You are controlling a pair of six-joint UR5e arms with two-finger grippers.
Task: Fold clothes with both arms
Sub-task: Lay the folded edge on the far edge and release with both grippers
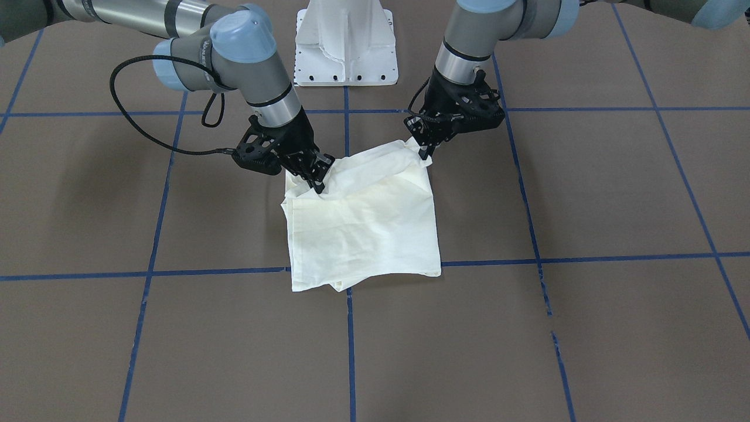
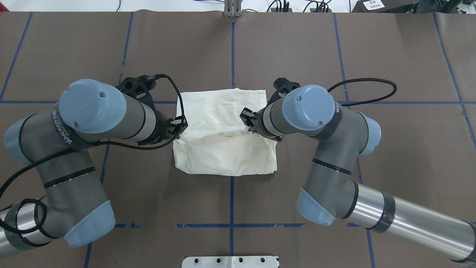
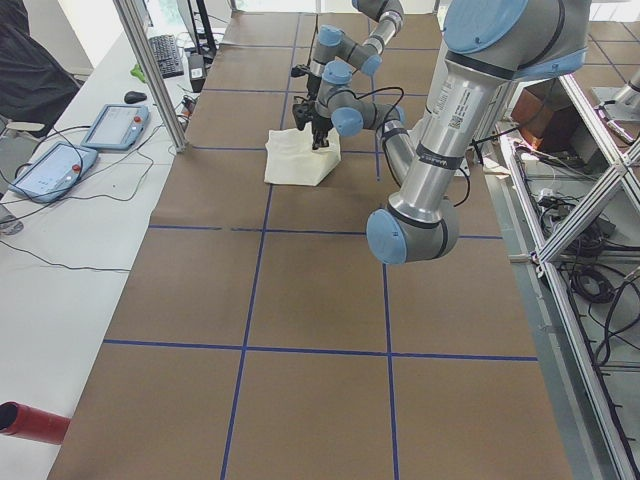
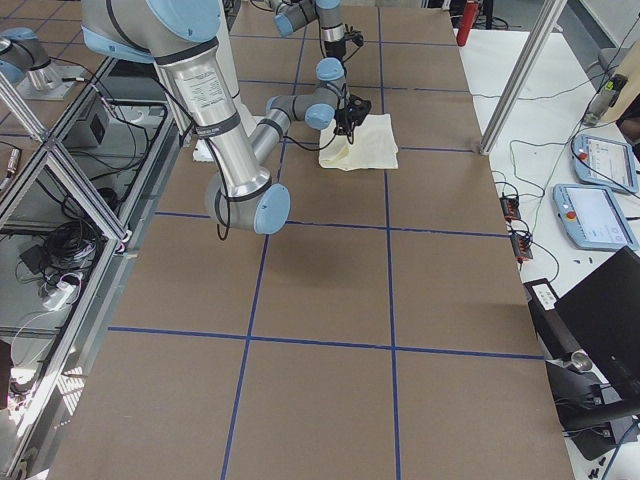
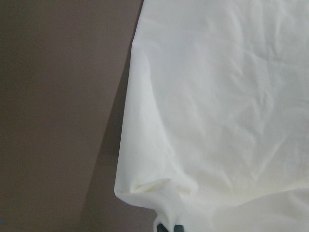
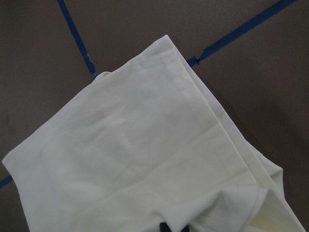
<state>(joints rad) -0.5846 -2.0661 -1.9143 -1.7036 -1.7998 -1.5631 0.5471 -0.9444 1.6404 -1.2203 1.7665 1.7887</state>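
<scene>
As the left gripper (image 2: 180, 127) and right gripper (image 2: 246, 120) clamped the shirt (image 2: 219, 108) at its 9 and 3 o'clock sides, it lay folded mid-table (image 2: 297, 56), raised ridge running 9-to-3, far hem toward 12 o'clock from both.
</scene>
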